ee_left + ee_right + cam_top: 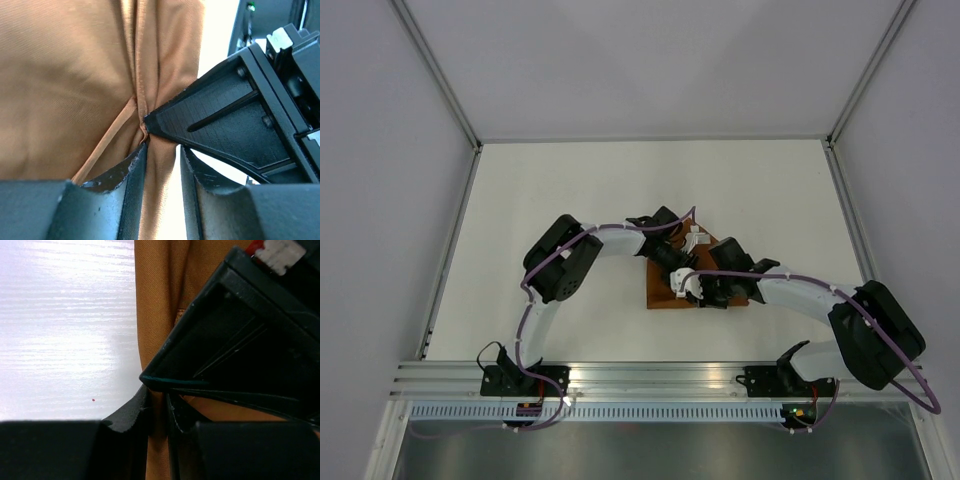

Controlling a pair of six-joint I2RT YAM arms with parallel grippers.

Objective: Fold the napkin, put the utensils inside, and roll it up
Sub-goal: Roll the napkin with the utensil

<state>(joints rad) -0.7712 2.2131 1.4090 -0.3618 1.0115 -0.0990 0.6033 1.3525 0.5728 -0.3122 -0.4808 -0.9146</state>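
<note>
The rust-orange napkin (663, 296) lies bunched on the white table, mostly hidden under both arms. In the left wrist view a gathered fold of the napkin (65, 75) runs between my left gripper's (162, 150) jaws, which stand a little apart, with bright table showing beside the cloth. My right gripper (159, 400) is shut on an edge fold of the napkin (155, 300). The two grippers meet tip to tip over the cloth, left (677, 268) and right (693, 286). The right gripper's finger (225, 125) crosses the left wrist view. No utensils are in view.
The white table (570, 200) is walled by grey panels with metal posts at the back corners. An aluminium rail (650, 375) carries both arm bases at the near edge. Purple cables loop along both arms.
</note>
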